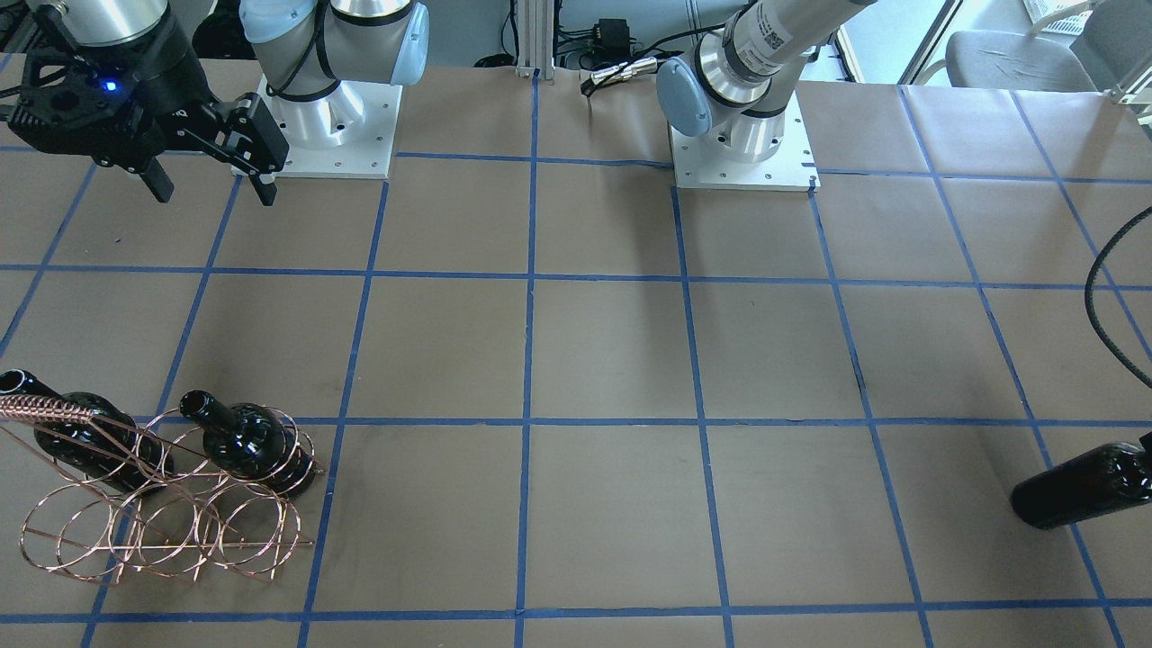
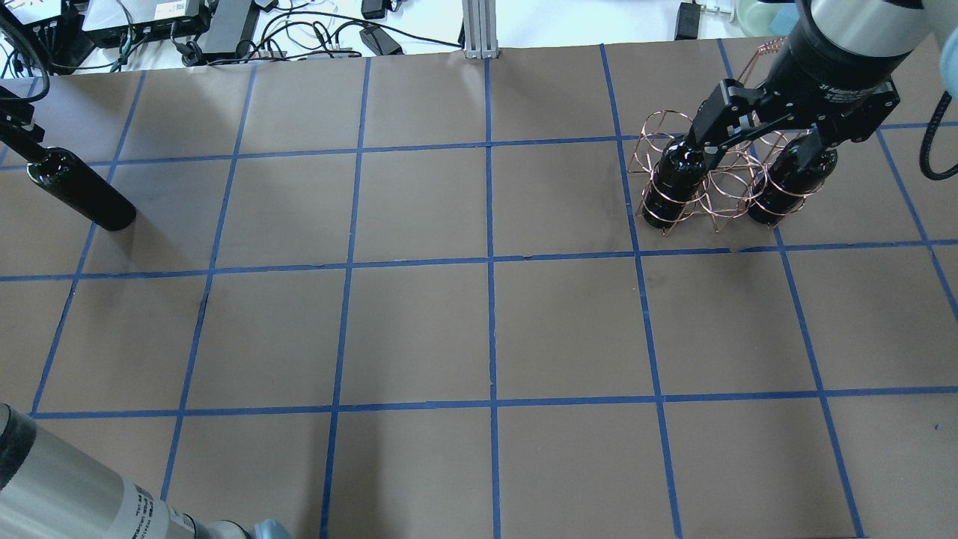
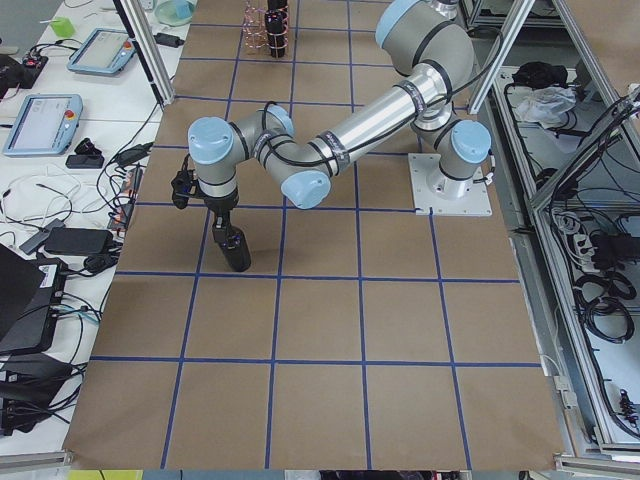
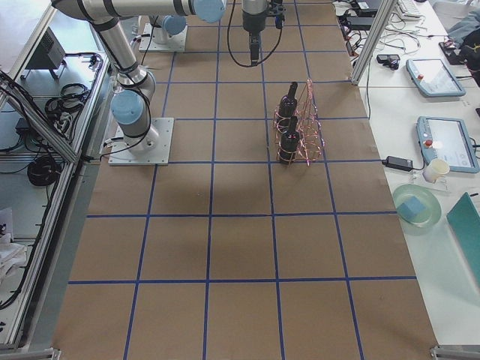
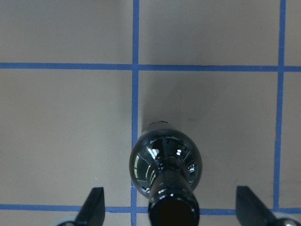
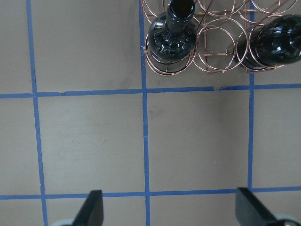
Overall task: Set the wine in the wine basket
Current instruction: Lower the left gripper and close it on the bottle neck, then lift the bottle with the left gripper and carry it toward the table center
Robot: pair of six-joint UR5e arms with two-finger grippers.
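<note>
The wine basket (image 2: 715, 196) is a copper wire rack at the table's far right; it also shows in the front view (image 1: 162, 531) and the right wrist view (image 6: 216, 44). Two dark bottles (image 2: 672, 183) (image 2: 782, 187) stand in its hoops. My right gripper (image 2: 763, 146) hangs open and empty above the bare table beside the basket, its fingers (image 6: 94, 207) spread wide. A third wine bottle (image 2: 78, 187) stands upright on the table at the far left. My left gripper (image 5: 171, 205) is open, with the bottle's neck between its fingers (image 5: 94, 207), which do not touch it.
The table (image 2: 479, 322) is brown paper with a grid of blue tape. Cables and boxes (image 2: 187, 22) lie beyond its far edge. The arm bases (image 1: 324, 135) (image 1: 738, 144) stand at the robot's side of the table.
</note>
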